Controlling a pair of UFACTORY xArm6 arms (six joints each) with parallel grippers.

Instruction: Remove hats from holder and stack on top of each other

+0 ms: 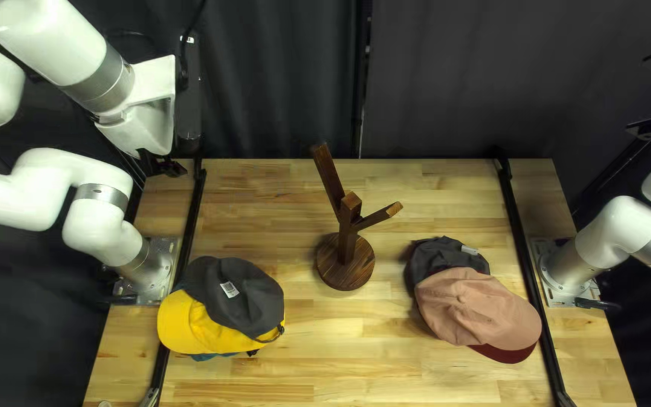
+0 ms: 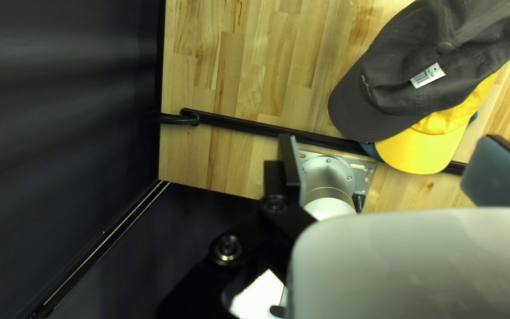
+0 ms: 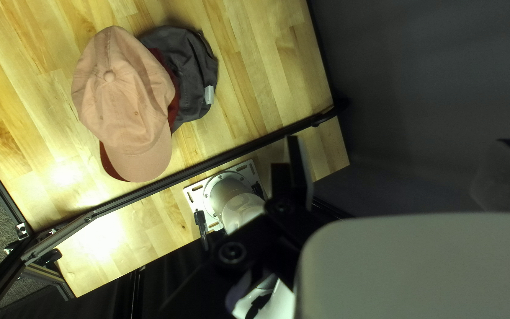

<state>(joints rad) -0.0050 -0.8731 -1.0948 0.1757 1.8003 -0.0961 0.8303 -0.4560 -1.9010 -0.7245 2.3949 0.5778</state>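
1. The wooden holder stands bare at the table's middle. No hat hangs on it, so I judge the unloading done and only the stacking open.
2. From above, one pile lies at 8 o'clock from the holder: a dark grey cap on a yellow cap, with a teal edge showing beneath.
3. The other pile lies at 4 o'clock: a pink cap over a maroon brim and a grey hat.
4. My left gripper and right gripper are both spread wide and hold nothing, each high above its own base.
5. If one stack is wanted, I would pinch the pink cap by its brim with my right gripper and lift straight up, so the hats below do not drag.
6. I would carry it toward 9 o'clock along the holder's near side, clear of its prongs, and lower it crown over crown onto the dark grey cap.
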